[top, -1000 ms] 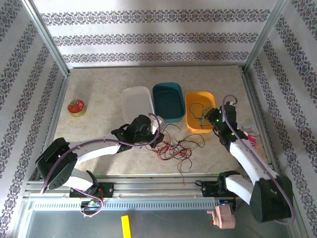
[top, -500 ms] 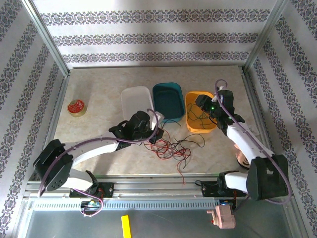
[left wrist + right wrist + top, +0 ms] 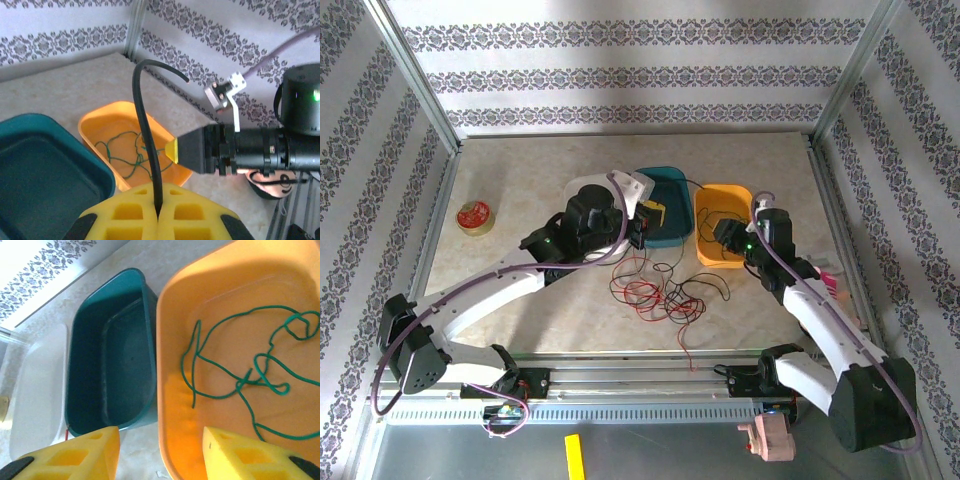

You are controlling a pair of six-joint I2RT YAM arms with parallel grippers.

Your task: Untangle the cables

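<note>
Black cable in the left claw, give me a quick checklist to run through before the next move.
1. Left claw shut on the black cable: ok.
2. Black cable free of the tangle on the table: cannot tell; thin strands hang below the claw.
3. Right claw open with nothing in it: ok.
4. Green cable lying in the orange tray: ok.
5. Teal tray holds no cable: ok.
6. Red cables sorted: not ok, they lie knotted in the tangle.
</note>
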